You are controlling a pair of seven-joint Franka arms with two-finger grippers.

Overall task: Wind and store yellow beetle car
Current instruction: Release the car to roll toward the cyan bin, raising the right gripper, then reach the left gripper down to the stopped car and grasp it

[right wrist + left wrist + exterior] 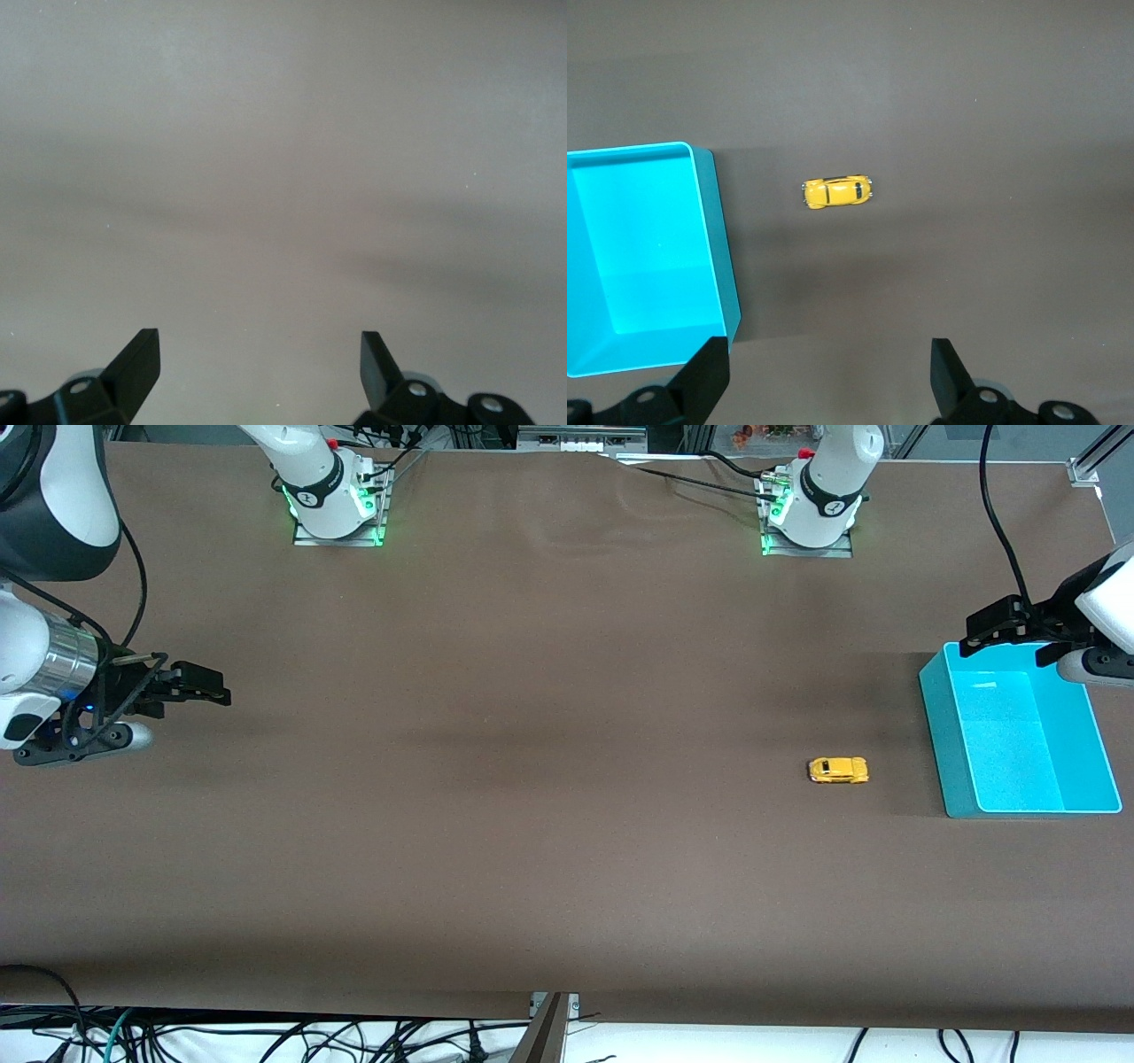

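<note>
Tiny bright yellow beetle car (837, 770) (837, 191), rounded body, dark windows, silvery ends. Upright on its wheels, it seems, on the brown counter (532, 824). Near the teal bin (939, 717) (713, 230), toward the left arm's end, not touching it.

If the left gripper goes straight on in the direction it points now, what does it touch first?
Probably the bare table. The open left gripper looks down on it, with the teal bin beside its line and the yellow beetle car ahead; depth is uncertain.
</note>
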